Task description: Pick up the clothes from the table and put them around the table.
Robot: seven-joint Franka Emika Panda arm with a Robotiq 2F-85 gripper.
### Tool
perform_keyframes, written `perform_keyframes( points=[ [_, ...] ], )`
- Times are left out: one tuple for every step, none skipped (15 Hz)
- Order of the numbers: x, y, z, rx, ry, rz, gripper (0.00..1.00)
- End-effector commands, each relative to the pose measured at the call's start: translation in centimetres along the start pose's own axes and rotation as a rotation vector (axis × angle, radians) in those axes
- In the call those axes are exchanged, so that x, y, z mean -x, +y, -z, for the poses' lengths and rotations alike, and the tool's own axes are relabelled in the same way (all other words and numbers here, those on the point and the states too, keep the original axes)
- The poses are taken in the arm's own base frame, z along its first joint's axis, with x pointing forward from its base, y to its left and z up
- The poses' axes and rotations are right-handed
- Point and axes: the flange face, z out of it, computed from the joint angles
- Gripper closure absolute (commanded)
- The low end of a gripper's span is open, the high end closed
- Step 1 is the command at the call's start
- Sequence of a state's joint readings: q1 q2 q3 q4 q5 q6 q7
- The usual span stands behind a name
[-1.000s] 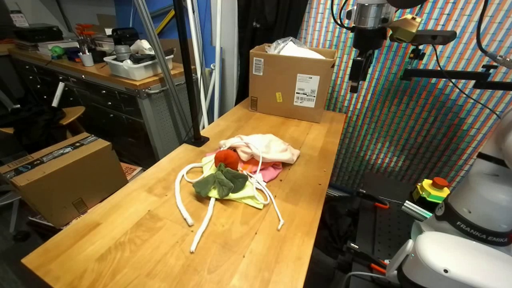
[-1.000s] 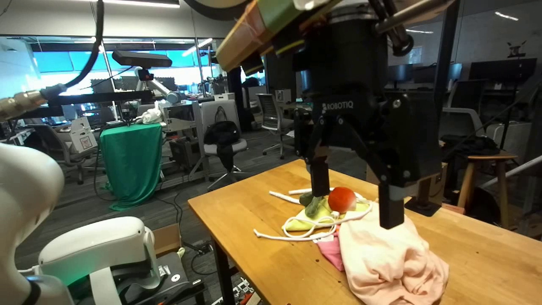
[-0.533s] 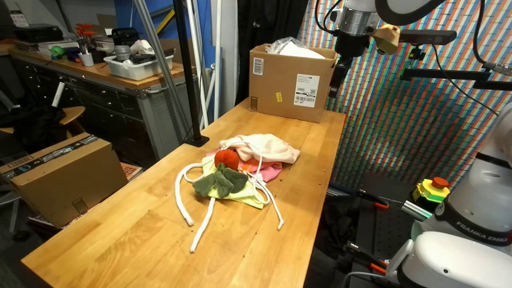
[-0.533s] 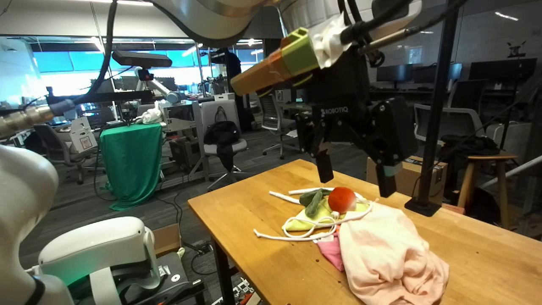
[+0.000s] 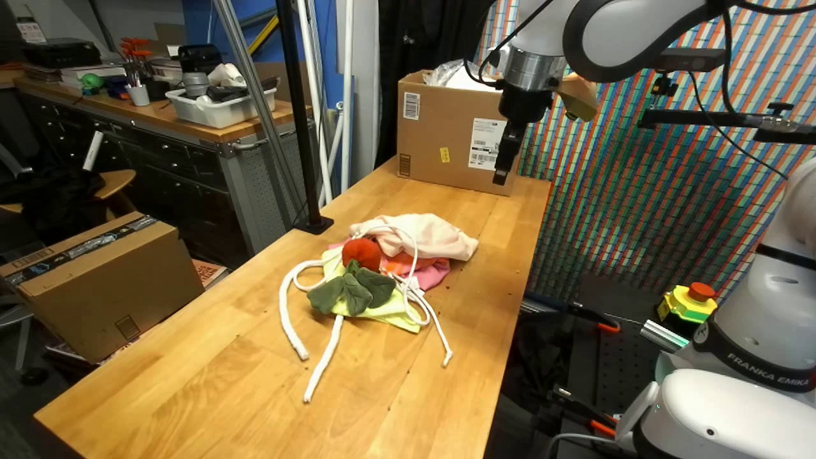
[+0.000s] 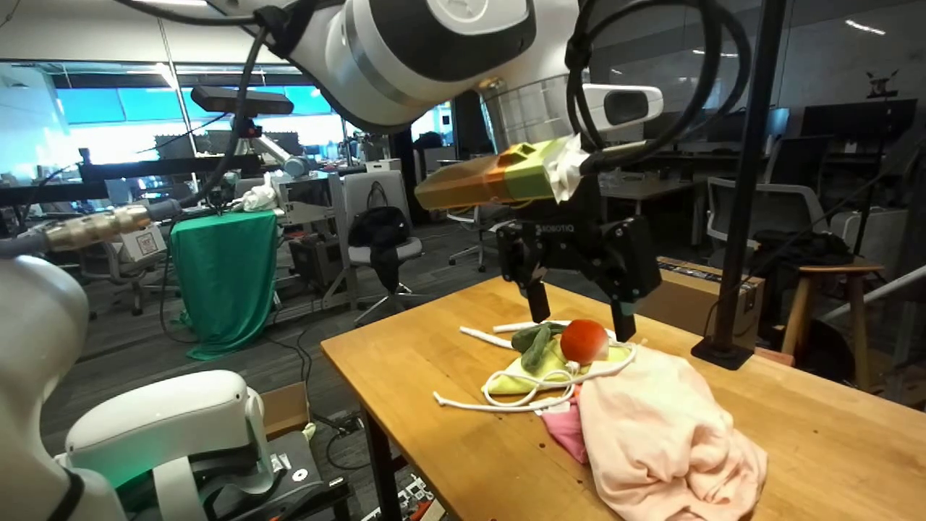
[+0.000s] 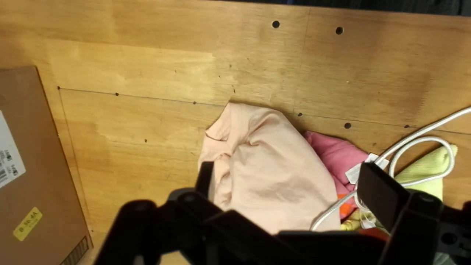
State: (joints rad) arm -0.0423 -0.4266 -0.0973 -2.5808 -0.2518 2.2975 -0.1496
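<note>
Stray cord (image 6: 499, 409) could turn one lift into a tangle

The gripper (image 6: 582, 320) hangs in the air, fingers spread wide, holding nothing and touching none of the clothes (image 6: 651, 423). These lie bunched on the table (image 5: 255, 382): the cream cloth (image 7: 283, 173) partly over the pink cloth (image 7: 335, 152), the yellow cloth (image 5: 398, 314) alongside, with green leaves (image 5: 354, 292) on it and a red ball (image 5: 361, 254) just next to the leaves. Seen from the wrist, the fingers frame the cream cloth below, so I take it to be the first pick.

What worries me is that cord. It crosses the cream cloth and loops on over the yellow one. Lift the cream now and it may hook the loop, dragging the rest along and perhaps setting the ball rolling. Fingers brought together too near the cord might pinch it with the fabric.

Depth is my next doubt. Stop too high and the fingertips would likely just skim the folds; press too low and they could strike wood.

Then there's the box (image 5: 440, 121), up on the table: a careless swing could knock it. And a cloth set down close to the edge might slide right off.
</note>
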Motion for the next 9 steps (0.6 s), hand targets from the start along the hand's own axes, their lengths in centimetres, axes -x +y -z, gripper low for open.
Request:
perform_keyframes(
  points=[
    [-2.5,-1.7,-1.4,0.000,0.061,0.083,0.00],
    [-3.1,-2.1,-1.8,0.006,0.081,0.094,0.00],
    [-3.9,-2.3,-2.2,0.013,0.102,0.107,0.00],
    [-4.6,-2.6,-2.8,0.014,0.118,0.125,0.00],
    [-5.5,-2.7,-3.3,0.027,0.140,0.127,0.00],
    [-6.5,-2.7,-3.9,0.036,0.158,0.147,0.00],
    [-7.3,-3.0,-4.6,0.037,0.169,0.155,0.00],
    [-8.0,-3.2,-5.0,0.036,0.183,0.163,0.00],
    [-8.9,-3.7,-5.6,0.039,0.192,0.182,0.00]
  ],
)
